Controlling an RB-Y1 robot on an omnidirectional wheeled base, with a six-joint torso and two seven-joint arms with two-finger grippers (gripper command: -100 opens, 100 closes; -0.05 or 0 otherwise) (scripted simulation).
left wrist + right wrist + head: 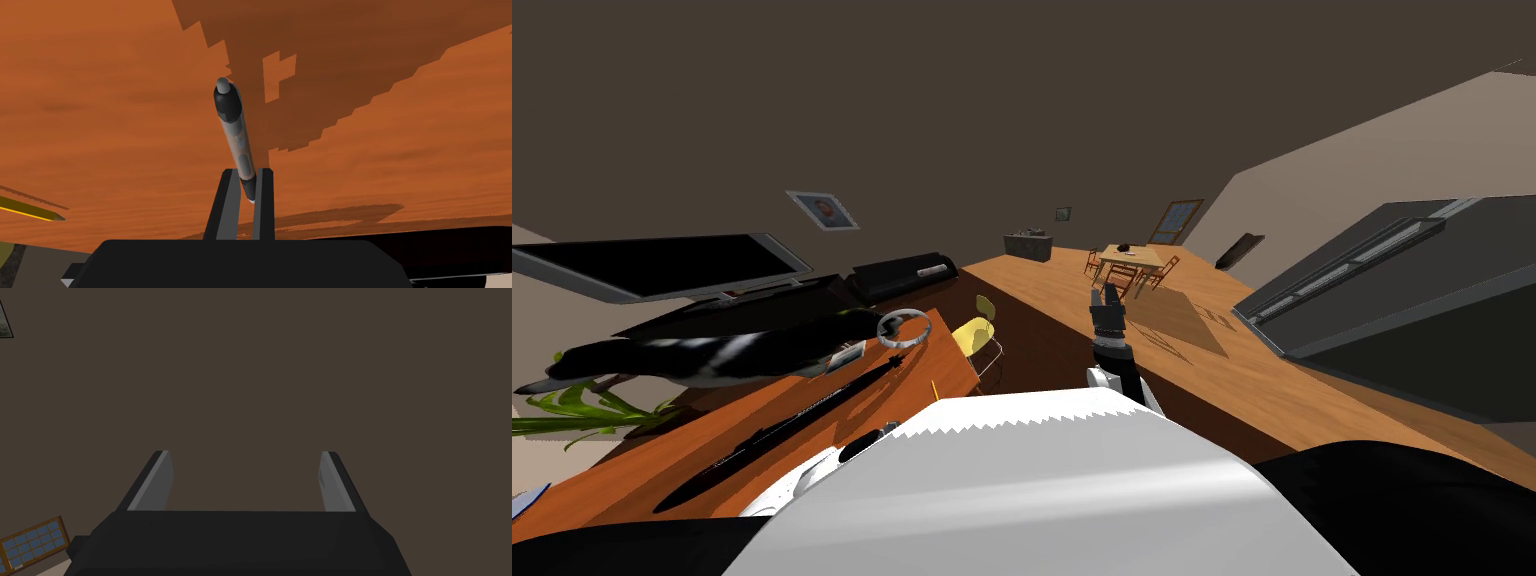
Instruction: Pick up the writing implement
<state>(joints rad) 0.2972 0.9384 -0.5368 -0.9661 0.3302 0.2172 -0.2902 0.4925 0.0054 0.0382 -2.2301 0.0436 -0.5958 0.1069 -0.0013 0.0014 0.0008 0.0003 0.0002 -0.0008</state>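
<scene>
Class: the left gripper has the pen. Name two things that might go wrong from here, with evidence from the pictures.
1. The left gripper holds the pen by one end only, with most of its length sticking out, so it may pivot or slip.
2. A low swing might knock the yellow pencil lying on the desk.

Black-and-grey pen (236, 132), barrel perhaps clear; orange-brown desk (100, 100)

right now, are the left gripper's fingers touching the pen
Touching. The left wrist view shows the left gripper shut on the pen: both fingers press the sides of its dark lower end, with no gap.
</scene>
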